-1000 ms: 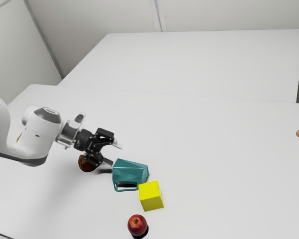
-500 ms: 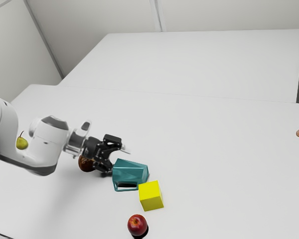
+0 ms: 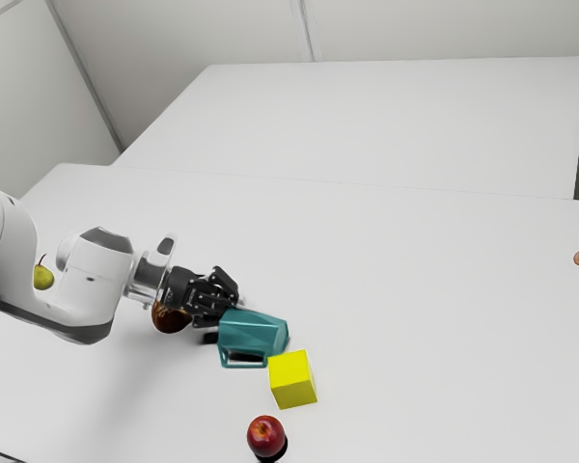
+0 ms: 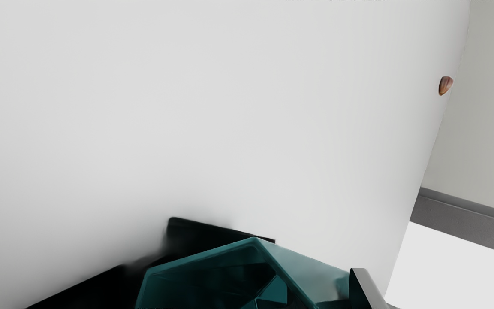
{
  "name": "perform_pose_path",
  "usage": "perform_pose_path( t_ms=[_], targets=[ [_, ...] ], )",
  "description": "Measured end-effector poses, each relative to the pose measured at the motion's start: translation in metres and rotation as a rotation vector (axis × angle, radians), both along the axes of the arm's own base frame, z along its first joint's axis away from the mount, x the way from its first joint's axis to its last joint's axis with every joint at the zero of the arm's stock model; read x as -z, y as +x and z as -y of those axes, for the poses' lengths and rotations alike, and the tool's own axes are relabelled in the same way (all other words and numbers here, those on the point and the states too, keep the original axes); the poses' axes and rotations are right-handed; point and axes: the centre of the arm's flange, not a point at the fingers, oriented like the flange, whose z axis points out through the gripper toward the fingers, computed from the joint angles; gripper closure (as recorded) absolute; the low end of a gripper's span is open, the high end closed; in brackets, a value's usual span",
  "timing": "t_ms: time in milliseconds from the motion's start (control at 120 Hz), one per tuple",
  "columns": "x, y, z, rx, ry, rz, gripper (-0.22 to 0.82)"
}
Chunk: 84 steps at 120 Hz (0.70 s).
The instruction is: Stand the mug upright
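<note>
Exterior view: The mug (image 3: 254, 334) lies on its side beside the yellow block (image 3: 292, 379), opening toward the gripper (image 3: 229, 308). Wrist view: The gripper is at the mug's rim (image 4: 200, 254); you cannot tell whether it grips. Judged step: grasping. Next, confirm hold, then lift and rotate opening-up.

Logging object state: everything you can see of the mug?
The mug is teal, faceted, smooth and faintly glossy, like glazed ceramic or plastic. It lies on its side, mouth toward the pincer and the exterior view's left, loop handle toward the apple. The yellow cube sits near its base; contact with either is unclear.
</note>
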Motion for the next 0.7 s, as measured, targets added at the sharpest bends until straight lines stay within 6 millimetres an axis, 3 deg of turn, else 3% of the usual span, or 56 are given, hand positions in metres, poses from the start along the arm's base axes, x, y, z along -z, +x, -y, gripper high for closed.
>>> perform_pose_path(
  t_ms=[183, 467, 700],
  targets=[
    [-0.004, 0.001, 0.0, -0.006, -0.006, 0.007, 0.75],
    [-0.034, 0.009, 0.006, 0.006, -0.006, 0.067, 0.78],
    [-0.109, 0.063, 0.005, 0.201, 0.196, 0.21, 0.78]
  ],
)
